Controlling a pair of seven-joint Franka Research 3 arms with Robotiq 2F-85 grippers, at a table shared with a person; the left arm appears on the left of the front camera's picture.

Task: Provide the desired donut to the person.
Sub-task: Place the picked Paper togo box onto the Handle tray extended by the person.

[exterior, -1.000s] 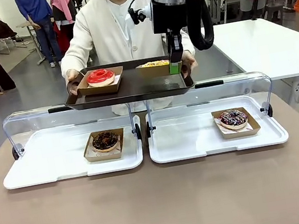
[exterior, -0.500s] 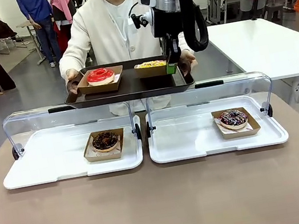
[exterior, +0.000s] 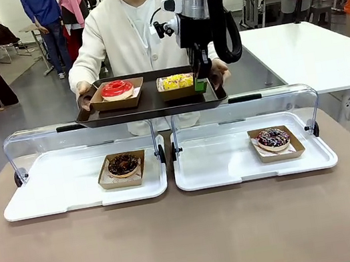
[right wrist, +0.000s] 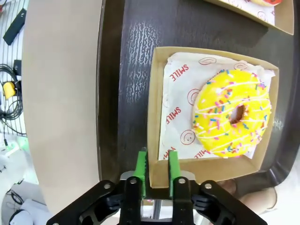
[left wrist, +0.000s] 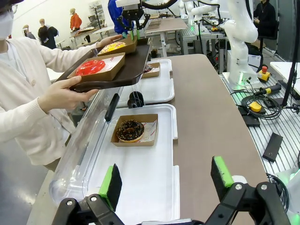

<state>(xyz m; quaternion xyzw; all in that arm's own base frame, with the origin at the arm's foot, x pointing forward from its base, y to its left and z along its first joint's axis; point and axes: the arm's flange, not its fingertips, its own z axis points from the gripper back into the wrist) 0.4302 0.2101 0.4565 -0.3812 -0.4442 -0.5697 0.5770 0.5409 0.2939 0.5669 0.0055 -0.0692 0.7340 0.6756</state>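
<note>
The person (exterior: pixel 118 34) in a cream cardigan holds a dark brown tray (exterior: pixel 150 107) over the far side of the table. On it lie a red-glazed donut (exterior: pixel 117 88) and a yellow sprinkled donut (exterior: pixel 177 80), each in a cardboard box. My right gripper (exterior: pixel 201 84) hangs over the yellow donut's box (right wrist: pixel 157 117). Its jaws straddle the box's near wall, a little apart from the thin card, and the gripper (right wrist: pixel 157 161) is narrowly open. The yellow donut (right wrist: pixel 232 112) lies flat on its printed paper. My left gripper (left wrist: pixel 164 180) stands wide open over a white tray (left wrist: pixel 154 187), holding nothing.
Two white trays with raised clear lids sit side by side on the table. The left one (exterior: pixel 50 193) holds a chocolate donut (exterior: pixel 123 164), and the right one (exterior: pixel 221 163) holds a dark sprinkled donut (exterior: pixel 273 137). The person's hands (left wrist: pixel 70 93) grip the brown tray's ends.
The yellow donut's box has come down flat onto the brown tray. My right gripper's jaws, shut on its wall before, have parted a little. The left arm has not moved.
</note>
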